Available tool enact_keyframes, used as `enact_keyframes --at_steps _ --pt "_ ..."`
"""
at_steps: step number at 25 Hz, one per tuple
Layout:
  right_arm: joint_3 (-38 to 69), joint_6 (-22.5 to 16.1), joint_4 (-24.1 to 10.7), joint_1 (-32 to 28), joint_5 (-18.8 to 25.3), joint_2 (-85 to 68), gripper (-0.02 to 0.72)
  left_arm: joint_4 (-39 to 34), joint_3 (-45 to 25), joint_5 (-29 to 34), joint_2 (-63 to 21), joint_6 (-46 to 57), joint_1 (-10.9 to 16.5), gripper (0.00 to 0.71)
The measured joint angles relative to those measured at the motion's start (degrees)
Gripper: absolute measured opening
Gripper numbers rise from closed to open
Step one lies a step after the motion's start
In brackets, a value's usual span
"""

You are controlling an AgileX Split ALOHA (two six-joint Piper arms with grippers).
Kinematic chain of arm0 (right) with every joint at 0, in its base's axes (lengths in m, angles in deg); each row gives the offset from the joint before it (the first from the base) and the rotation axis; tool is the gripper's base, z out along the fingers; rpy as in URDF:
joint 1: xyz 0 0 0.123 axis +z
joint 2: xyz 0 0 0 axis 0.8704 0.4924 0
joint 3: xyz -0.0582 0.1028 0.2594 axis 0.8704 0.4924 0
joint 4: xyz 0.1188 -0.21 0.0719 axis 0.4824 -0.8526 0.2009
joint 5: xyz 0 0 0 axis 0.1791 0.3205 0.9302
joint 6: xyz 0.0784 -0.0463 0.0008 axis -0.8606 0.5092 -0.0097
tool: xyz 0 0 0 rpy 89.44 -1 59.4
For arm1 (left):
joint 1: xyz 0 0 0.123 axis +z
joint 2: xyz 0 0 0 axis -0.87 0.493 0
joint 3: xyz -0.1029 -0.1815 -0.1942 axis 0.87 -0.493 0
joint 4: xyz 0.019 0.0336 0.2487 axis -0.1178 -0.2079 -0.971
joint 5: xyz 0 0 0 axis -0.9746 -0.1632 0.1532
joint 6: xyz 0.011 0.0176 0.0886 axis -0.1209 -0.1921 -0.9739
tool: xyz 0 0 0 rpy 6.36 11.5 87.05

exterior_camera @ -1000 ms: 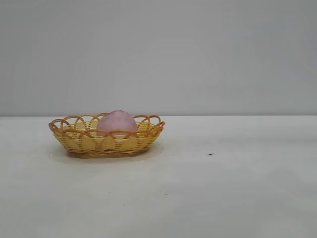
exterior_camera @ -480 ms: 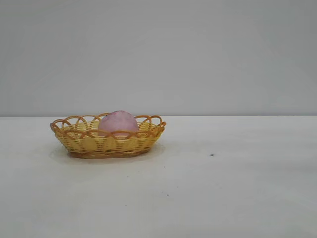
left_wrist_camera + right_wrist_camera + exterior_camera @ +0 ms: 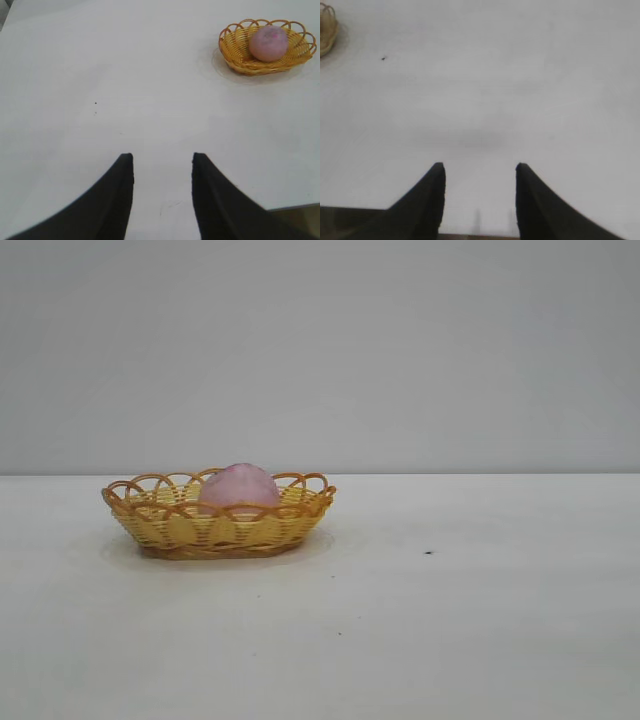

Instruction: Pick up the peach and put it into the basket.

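Not much has shifted in the exterior view since a second ago: the shallow oval woven wicker basket with the orange-brown looped rim [image 3: 218,523] sits maybe a hair further right than it did, and that's about it. The dusty-pink rounded peach [image 3: 238,488] is sitting inside it, its top poking above the rim, on the plain white table [image 3: 480,620].

From my left wrist camera, the left gripper [image 3: 163,159] has its two dark fingers [image 3: 116,200] held apart with a moderate gap, nothing between them, hanging above bare tabletop near the table's edge. The basket and peach are well away from it.

Right wrist camera shows the same kind of deal: the right gripper [image 3: 480,167] is parted, empty, not touching anything, over the table's near edge. Only a sliver of the basket shows at the frame border, far off. There's a tiny dark speck [image 3: 384,58] on the table between them.
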Motion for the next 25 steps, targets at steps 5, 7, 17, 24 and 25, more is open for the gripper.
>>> enact_keyframes --at_steps 5,7,17,24,25 --pt "0.6 0.1 -0.5 0.0 1.5 -9.7 0.320 0.0 0.0 0.0 0.0 0.0 0.0 0.292" --pt "0.6 0.1 -0.5 0.0 1.7 -13.5 0.320 0.0 0.0 0.0 0.0 0.0 0.0 0.292" --pt "0.6 -0.2 -0.7 0.0 2.1 -14.8 0.320 0.0 0.0 0.0 -0.1 0.0 0.0 0.292" --pt "0.6 -0.3 -0.7 0.0 2.1 -14.8 0.320 0.0 0.0 0.0 -0.1 0.0 0.1 0.292" --pt "0.6 -0.3 -0.7 0.0 2.1 -14.8 0.320 0.0 0.0 0.0 -0.1 0.0 0.5 0.292"
